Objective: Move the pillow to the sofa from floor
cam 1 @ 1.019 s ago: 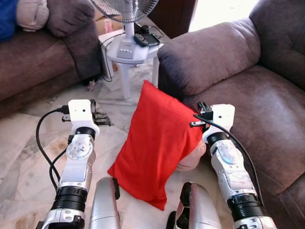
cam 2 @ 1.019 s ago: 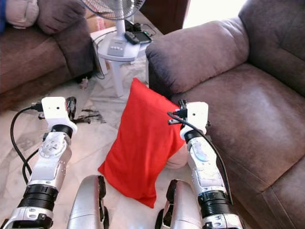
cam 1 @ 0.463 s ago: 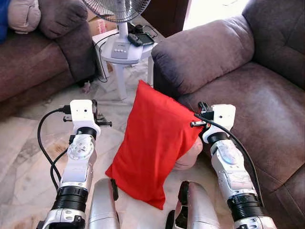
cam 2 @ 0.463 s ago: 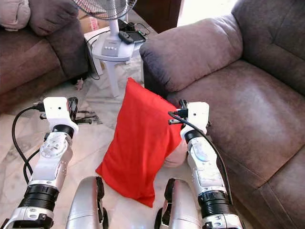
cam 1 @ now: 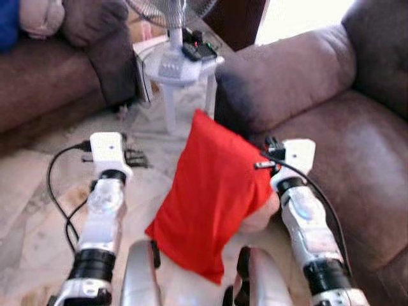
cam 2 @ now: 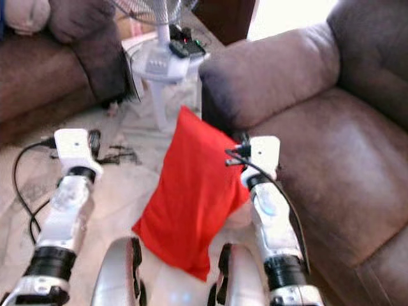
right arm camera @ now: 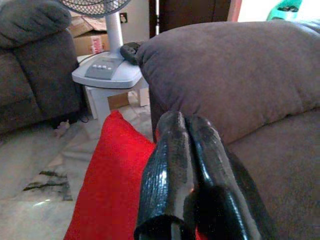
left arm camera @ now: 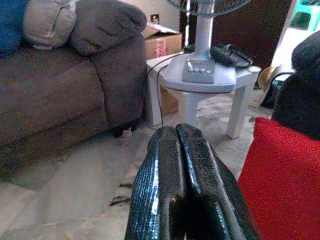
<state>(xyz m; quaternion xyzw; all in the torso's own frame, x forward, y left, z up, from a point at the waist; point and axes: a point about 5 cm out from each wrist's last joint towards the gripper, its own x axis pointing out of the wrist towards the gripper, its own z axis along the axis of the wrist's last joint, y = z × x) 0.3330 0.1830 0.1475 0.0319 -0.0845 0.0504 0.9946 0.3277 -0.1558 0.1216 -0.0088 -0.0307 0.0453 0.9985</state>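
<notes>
My red pillow [cam 1: 213, 197] rests on the floor between my arms, just beside the sofa [cam 1: 357, 159] on my right. Wrist views resolve what the blurred head views cannot: left gripper [left arm camera: 180, 135] pressed together, empty; right gripper [right arm camera: 187, 130] closed and empty near the pillow's edge.

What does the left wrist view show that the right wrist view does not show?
Left wrist view alone: the left end effector, fingers together, and the other sofa's seat with a beige cushion. Right wrist view alone: the right end effector, fingers together beside the near sofa's armrest. Both: the red pillow, the fan base and the pale floor.
</notes>
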